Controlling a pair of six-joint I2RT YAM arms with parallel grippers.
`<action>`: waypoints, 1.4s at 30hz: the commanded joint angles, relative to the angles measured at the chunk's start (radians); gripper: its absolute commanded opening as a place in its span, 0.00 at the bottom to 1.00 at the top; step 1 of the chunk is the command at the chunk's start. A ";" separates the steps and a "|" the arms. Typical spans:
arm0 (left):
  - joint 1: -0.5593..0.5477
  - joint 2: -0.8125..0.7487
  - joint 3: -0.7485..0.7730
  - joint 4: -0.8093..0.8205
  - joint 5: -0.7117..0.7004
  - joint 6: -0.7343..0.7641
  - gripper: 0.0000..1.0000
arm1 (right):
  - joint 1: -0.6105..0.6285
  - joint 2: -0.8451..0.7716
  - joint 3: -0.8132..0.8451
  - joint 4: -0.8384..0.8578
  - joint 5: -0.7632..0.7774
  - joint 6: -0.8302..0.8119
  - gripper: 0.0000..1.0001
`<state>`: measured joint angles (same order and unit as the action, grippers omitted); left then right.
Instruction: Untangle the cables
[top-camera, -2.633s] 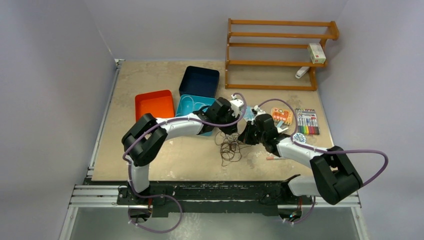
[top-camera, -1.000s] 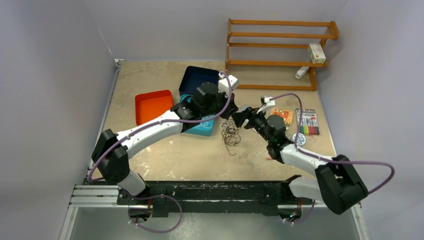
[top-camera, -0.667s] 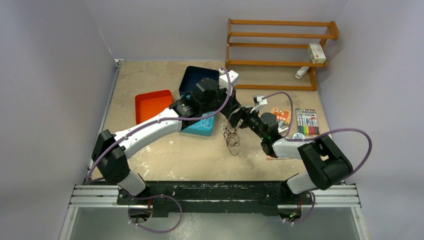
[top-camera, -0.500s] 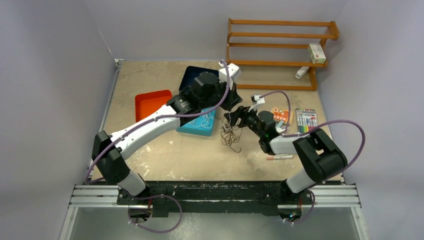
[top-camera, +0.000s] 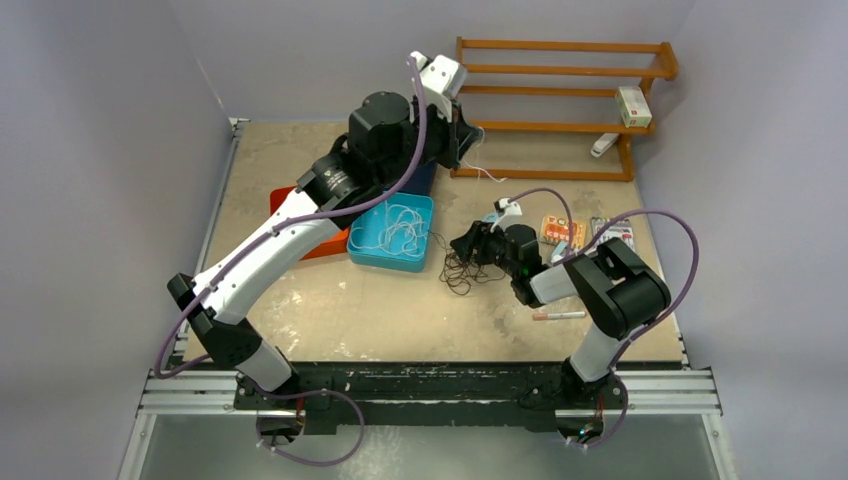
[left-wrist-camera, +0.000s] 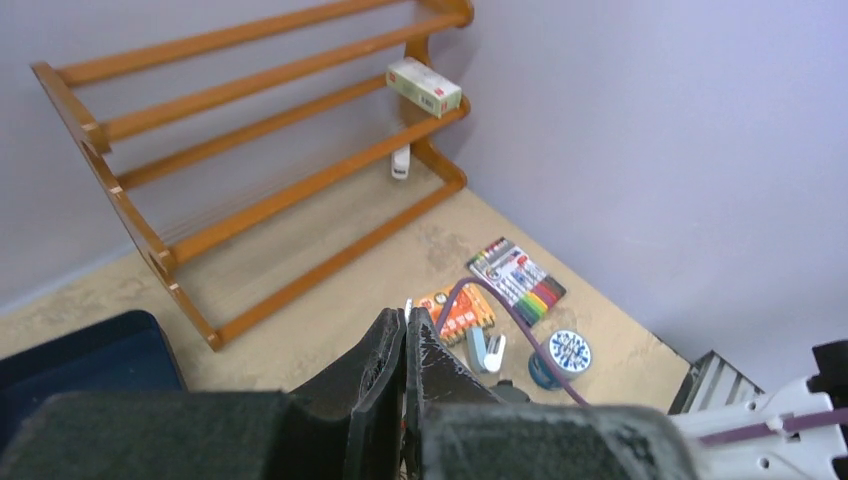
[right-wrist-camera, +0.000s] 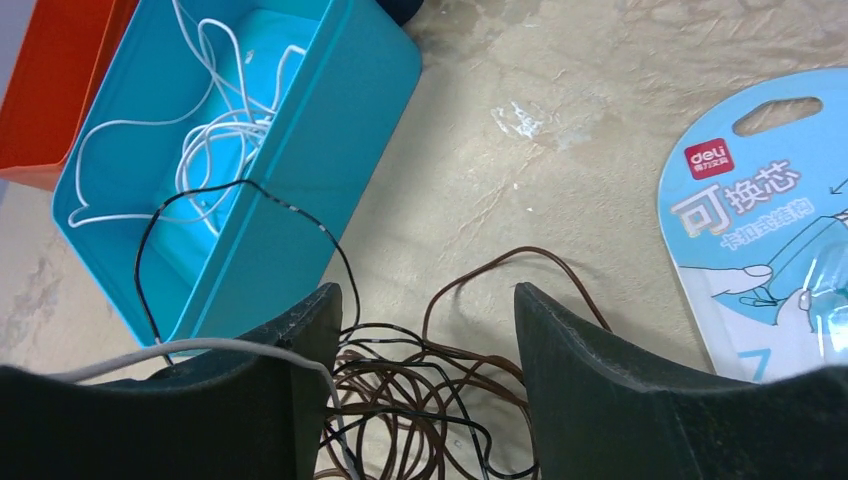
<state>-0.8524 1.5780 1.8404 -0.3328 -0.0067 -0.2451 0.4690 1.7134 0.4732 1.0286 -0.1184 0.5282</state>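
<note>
The cables are a dark brown and black tangle lying on the table just right of a teal bin. My right gripper is low over it, open, and its fingers straddle the brown loops without pinching them. One black strand arcs over the bin's rim. More white cable lies coiled inside the bin. My left gripper is raised high at the back, shut on a thin white cable whose tip shows between the fingertips. A pale strand crosses my right gripper's left finger.
An orange bin sits left of the teal one and a dark blue bin behind it, partly under the left arm. At the back right stands a wooden rack. Markers, an orange card, a blister pack and a pen lie right.
The left arm has lifted up and back with its gripper shut, drawing the white cable upward and uncovering the teal bin. The right gripper has moved toward the back, still low over the tangle.
</note>
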 joint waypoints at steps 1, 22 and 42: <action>-0.002 0.024 0.121 -0.030 -0.064 0.045 0.00 | -0.002 -0.047 0.007 -0.028 0.069 0.007 0.64; 0.074 -0.060 0.054 -0.090 -0.412 0.141 0.00 | -0.001 -0.394 -0.046 -0.503 0.271 0.078 0.31; 0.105 -0.105 -0.032 -0.012 -0.235 0.126 0.00 | -0.001 -0.774 -0.064 -0.368 0.106 -0.194 0.68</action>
<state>-0.7483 1.5013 1.8034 -0.4213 -0.3035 -0.1265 0.4690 0.9260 0.3904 0.5678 0.1005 0.4641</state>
